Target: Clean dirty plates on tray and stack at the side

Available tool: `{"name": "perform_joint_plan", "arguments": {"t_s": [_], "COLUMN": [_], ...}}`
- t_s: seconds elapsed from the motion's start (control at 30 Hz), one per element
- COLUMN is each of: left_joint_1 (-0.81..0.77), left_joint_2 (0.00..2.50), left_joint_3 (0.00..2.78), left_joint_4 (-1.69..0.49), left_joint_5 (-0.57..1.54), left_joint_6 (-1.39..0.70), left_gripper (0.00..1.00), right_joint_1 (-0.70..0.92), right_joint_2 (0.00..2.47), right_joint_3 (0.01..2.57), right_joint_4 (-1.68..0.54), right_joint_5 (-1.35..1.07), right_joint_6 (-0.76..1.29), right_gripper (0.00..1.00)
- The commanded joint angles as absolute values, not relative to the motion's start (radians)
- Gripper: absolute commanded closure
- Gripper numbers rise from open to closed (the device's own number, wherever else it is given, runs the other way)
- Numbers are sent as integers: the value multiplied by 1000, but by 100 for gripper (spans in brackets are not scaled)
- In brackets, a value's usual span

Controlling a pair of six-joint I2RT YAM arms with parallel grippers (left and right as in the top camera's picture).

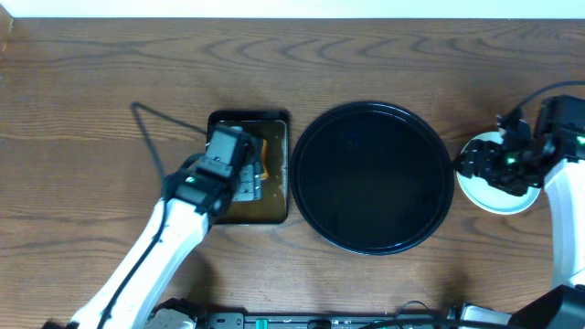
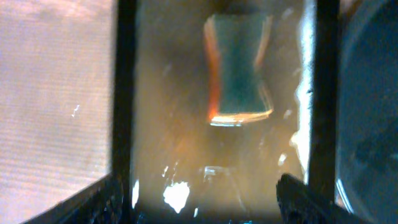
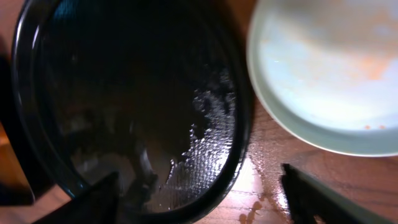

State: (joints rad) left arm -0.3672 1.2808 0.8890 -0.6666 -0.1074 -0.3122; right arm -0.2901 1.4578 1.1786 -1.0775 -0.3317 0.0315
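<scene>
The black round tray (image 1: 370, 178) lies mid-table with no plate on it. A pale plate (image 1: 498, 196) rests on the wood tabletop just right of the tray, partly hidden by my right arm. In the right wrist view it is mint-green (image 3: 329, 74) with faint orange traces; I cannot tell how many plates are stacked there. My right gripper (image 1: 471, 164) is open and empty, and hovers (image 3: 199, 199) over the gap between the tray's rim (image 3: 239, 124) and the plate. My left gripper (image 1: 239, 155) is open and empty (image 2: 199, 205) over the small rectangular tray.
The small dark rectangular tray (image 1: 274, 210) left of the round tray holds brownish water and a green-and-orange sponge (image 2: 239, 68), which lies loose ahead of my left fingers. Drops of liquid wet the wood (image 3: 255, 208) by the round tray's rim. A thin black cable (image 1: 146, 137) crosses the left table.
</scene>
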Motion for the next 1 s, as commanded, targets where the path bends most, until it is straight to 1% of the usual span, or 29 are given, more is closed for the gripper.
{"name": "perform_joint_plan", "arguments": {"t_s": [0.0,0.17,0.27,0.5,0.67,0.77,0.97], "left_joint_1": [-311,-215,-172,-170,-170,-170,-170], "left_joint_2": [1215,1182,1174,1062,903,784,564], "left_joint_3": [888,888,888,887,880,868,830], "left_joint_4": [-748,-903,-979,-1031,-1025,-1024,-1024], "left_joint_5": [-78,-1,19,19,19,19,19], "left_joint_6": [-391,-391,-389,-320,-291,-282,-301], "left_gripper": [19,19,19,18,18,18,18], "right_joint_1": [-207,-102,-47,7,14,14,14], "right_joint_2": [1461,1460,1453,1350,1136,960,636], "right_joint_3": [1175,1175,1175,1158,1054,957,862], "right_joint_4": [-1074,-1075,-1084,-1103,-1049,-1008,-1012], "right_joint_5": [-296,-181,-157,-136,-108,-107,-94], "right_joint_6": [20,103,109,132,149,149,149], "right_gripper": [1,1,1,1,1,1,1]}}
